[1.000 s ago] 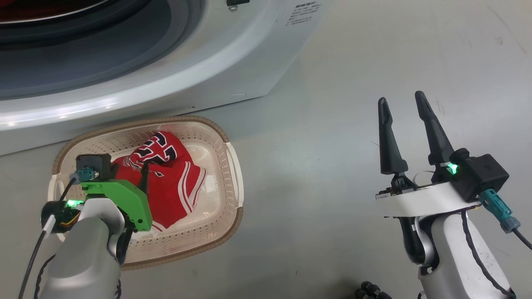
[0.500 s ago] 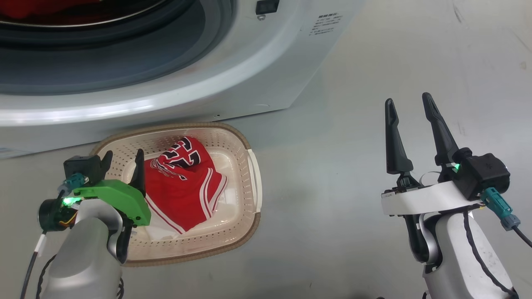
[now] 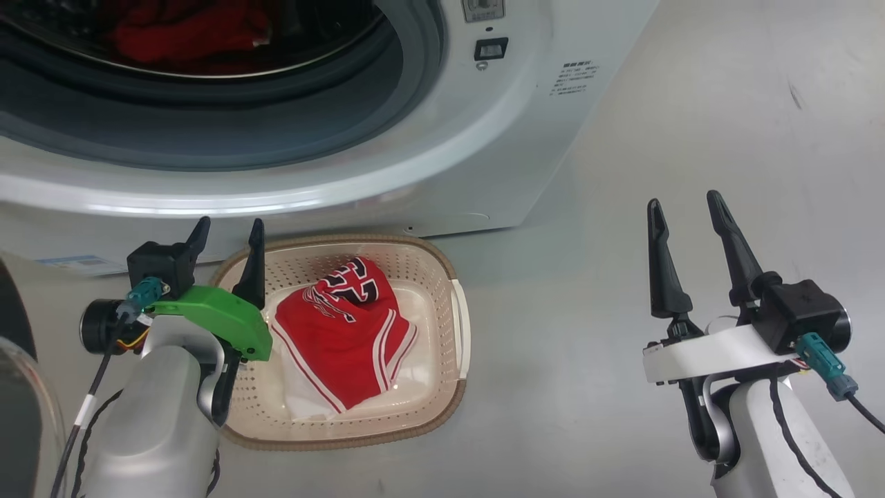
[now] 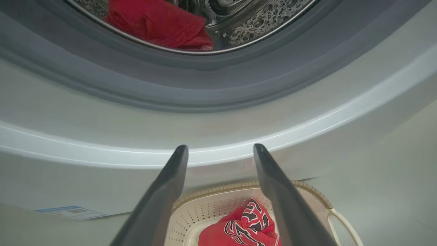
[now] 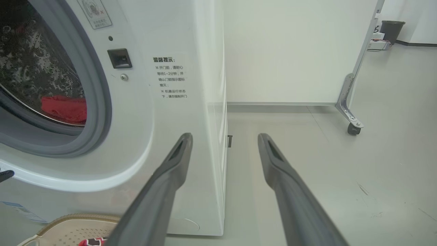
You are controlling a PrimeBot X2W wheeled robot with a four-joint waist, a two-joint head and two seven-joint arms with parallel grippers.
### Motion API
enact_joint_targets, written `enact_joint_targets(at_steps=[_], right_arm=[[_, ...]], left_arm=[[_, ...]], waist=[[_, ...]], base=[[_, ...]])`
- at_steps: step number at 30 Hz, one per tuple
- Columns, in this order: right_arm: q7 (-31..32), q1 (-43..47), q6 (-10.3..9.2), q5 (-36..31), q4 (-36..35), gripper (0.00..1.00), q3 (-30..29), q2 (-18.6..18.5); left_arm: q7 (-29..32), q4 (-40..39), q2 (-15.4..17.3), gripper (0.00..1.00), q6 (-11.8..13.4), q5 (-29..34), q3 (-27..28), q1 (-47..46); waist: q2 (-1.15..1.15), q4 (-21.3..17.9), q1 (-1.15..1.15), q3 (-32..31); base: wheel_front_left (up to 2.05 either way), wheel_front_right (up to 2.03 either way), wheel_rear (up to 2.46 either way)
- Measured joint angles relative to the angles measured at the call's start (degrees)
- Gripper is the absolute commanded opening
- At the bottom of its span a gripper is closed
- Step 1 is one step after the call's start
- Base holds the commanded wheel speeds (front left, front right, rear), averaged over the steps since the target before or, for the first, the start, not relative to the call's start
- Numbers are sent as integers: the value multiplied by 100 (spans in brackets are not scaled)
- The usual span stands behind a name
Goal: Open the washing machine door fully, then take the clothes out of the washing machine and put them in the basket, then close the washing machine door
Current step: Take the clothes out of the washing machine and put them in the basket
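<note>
The white washing machine (image 3: 484,159) stands open, and red clothes (image 3: 187,34) lie in its steel drum (image 4: 259,20). The washing machine door's dark rim and glass (image 3: 17,408) show at the left edge. On the floor in front sits the cream basket (image 3: 432,259) with a red lettered garment (image 3: 346,332) in it. My left gripper (image 3: 230,228) is open and empty over the basket's left rim, fingers pointing at the machine's front. In the left wrist view the left gripper (image 4: 221,147) frames the garment (image 4: 249,229). My right gripper (image 3: 683,202) hangs open and empty over bare floor, right of the basket.
A blue label (image 3: 76,263) is stuck low on the machine's front. The door latch slot (image 5: 119,58) sits right of the opening. A white partition on a caster (image 5: 353,128) and a black bin (image 5: 392,27) stand far to the right. Grey floor lies open right of the basket.
The head camera has tilted up, showing more of the drum. My left gripper has lifted off the garment in the basket and turned its fingers up toward the machine. The right gripper held still.
</note>
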Motion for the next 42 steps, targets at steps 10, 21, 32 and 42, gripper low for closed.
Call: enact_joint_targets(at_steps=[10,21,32,42], right_arm=[[0,353,54,-8,234,100,-23,1],[0,804,54,-53,399,100,-89,8],[0,1377,48,-67,478,100,-145,23],[0,1584,43,-108,389,100,-141,33]], left_arm=[[-1,-907,10,100,148,297,-1,409],[-2,-1993,31,100,334,550,-23,1218],[-1,-2557,45,100,526,646,-204,2494],[-1,-3117,82,100,657,647,-210,3030]], waist=[[0,255,0,-671],[0,411,0,-1484],[0,541,-1,-2323],[0,617,-1,-2600]], base=[[0,0,0],[0,0,0],[0,0,0],[0,0,0]])
